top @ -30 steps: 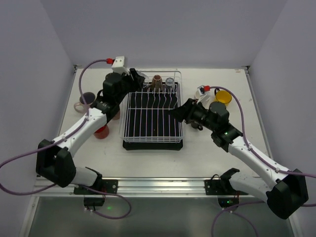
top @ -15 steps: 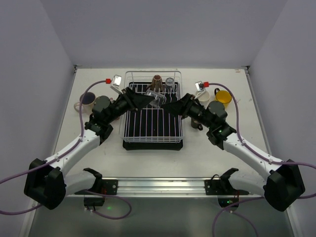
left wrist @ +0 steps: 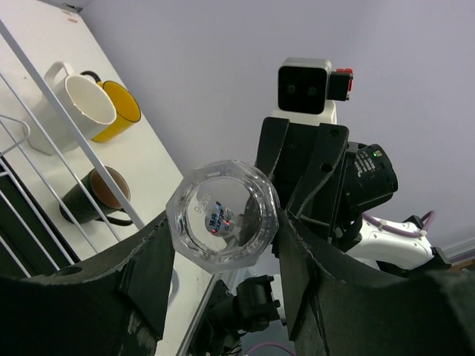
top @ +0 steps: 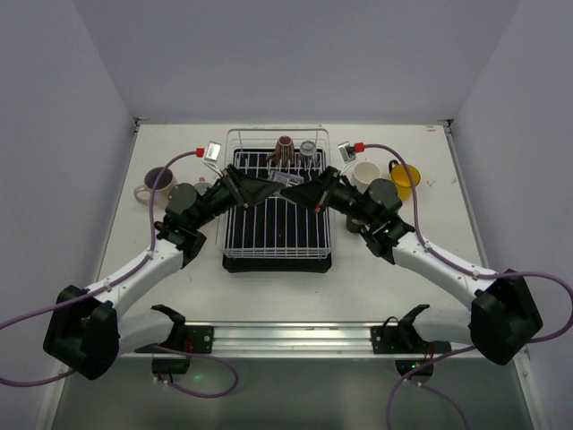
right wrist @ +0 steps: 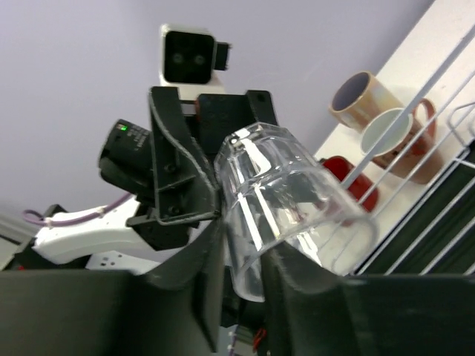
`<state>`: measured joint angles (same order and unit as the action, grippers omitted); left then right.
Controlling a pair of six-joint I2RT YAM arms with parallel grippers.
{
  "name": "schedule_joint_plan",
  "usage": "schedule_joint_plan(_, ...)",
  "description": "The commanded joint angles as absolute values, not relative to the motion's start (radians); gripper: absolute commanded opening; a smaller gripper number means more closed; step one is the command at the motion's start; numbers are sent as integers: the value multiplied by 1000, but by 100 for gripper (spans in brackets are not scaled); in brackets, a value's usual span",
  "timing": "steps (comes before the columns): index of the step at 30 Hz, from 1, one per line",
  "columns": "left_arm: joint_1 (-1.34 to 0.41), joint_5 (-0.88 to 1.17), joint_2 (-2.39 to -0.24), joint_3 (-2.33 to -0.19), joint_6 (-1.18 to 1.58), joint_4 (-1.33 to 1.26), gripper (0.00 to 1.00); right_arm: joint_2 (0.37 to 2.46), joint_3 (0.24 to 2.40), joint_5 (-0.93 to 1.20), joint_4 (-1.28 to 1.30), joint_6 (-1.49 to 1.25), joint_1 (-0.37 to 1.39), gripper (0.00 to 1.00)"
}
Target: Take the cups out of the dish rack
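The dish rack [top: 222, 235] sits mid-frame on the tabletop [top: 295, 291]. Above its far half both arms meet on one clear glass [top: 288, 180], tilted and lifted off the wires. The left pincer [left wrist: 223, 230] clamps its base end and the right pincer [right wrist: 245, 276] pinches its rim. A brown cup [top: 285, 148] remains at the rack's far end. A white cup [top: 365, 174] and a yellow cup [top: 405, 176] stand upper right.

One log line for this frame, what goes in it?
phase: handover above dish rack | left gripper: holding glass | right gripper: closed on same glass | in rack: brown cup, second glass
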<state>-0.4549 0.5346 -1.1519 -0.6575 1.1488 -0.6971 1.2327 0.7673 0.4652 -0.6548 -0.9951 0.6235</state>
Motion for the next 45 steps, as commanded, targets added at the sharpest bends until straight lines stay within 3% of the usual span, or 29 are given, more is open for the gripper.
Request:
schedule_joint_plan(1, -469, 595, -1144, -641, 1190, -798, 13, 1259, 808, 472, -771, -1025, 627, 23)
schedule_joint_plan(2, -469, 601, -1141, -640, 1190, -796, 23, 1258, 799, 471, -778, -1029, 627, 12)
schedule_joint_plan(4, -466, 601, -1120, -643, 1160, -756, 42, 1240, 782, 456, -785, -1031, 627, 2)
schedule_joint_plan(5, -463, 595, -1108, -656, 1138, -724, 61, 1227, 766, 446, -773, -1028, 627, 0)
schedule_joint_plan(8, -460, 542, -1056, -718, 1008, -507, 90, 1171, 770, 408, -636, -965, 627, 0)
schedule_joint_plan(10, -460, 500, -1016, -756, 910, -362, 100, 1141, 775, 379, -512, -904, 627, 0)
schedule_joint_plan(17, -459, 425, -885, -845, 620, -4, 100, 973, 856, 155, 44, -664, 592, 0)
schedule_joint_plan(25, -460, 218, -736, -871, 293, 362, 100, 991, 948, -70, 561, -443, 272, 0)
schedule_joint_plan(32, -466, 71, -566, -735, 265, 365, 100, 1156, 1006, -120, 640, -380, 160, 0)
schedule_joint_plan(45, -468, 121, -508, -683, 255, 347, 100, 1534, 1112, -54, 641, -359, 124, 1)
